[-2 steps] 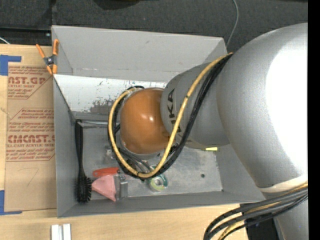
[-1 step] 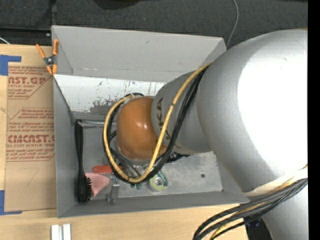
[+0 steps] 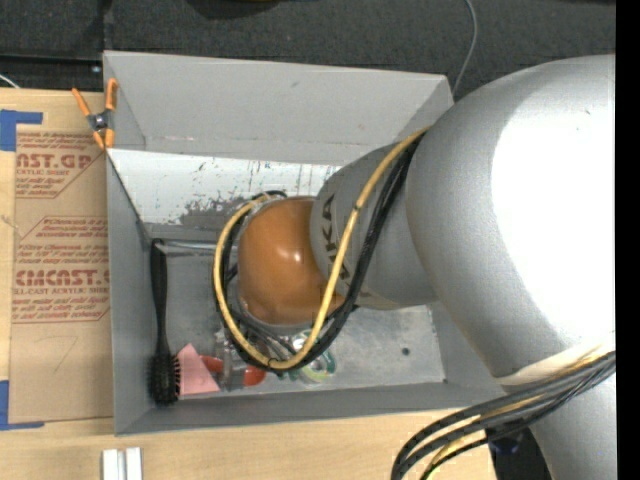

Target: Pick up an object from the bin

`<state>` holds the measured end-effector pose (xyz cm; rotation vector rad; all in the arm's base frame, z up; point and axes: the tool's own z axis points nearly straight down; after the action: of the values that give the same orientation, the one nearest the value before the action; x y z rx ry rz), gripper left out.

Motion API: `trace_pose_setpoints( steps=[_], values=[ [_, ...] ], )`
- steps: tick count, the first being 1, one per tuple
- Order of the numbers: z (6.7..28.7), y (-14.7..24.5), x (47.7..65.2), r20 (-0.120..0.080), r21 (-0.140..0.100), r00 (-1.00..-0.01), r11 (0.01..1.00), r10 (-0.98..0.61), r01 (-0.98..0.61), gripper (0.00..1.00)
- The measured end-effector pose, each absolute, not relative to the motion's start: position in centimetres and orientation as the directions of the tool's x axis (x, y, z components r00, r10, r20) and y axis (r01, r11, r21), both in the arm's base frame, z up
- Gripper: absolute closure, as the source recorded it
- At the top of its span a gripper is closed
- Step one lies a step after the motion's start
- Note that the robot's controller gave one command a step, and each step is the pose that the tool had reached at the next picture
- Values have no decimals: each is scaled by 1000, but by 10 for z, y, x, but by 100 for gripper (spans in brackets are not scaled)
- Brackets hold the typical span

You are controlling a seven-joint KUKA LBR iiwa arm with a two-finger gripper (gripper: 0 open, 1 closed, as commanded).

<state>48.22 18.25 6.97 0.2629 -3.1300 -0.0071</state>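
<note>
My gripper (image 3: pixel 233 364) pokes out below the arm's orange cover, low in the bin near its front wall; most of it is hidden. It sits right against a pink flat piece (image 3: pixel 196 373) on its left and a small red thing (image 3: pixel 253 376) on its right. Whether either lies between the fingers is hidden. A black brush (image 3: pixel 160 313) lies along the bin's left wall, bristle head toward the front, just left of the pink piece. A pale green and white thing (image 3: pixel 322 368) peeks out to the gripper's right under the cables.
The arm with its orange cover and yellow and black cables covers the bin's middle and right. Bare scuffed floor shows at the front right and along the back wall.
</note>
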Motion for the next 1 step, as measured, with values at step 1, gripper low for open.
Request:
trace_pose_setpoints(
  steps=[1],
  values=[
    [70,183,482,0,5,-986,986,-167,-167,100]
  ],
)
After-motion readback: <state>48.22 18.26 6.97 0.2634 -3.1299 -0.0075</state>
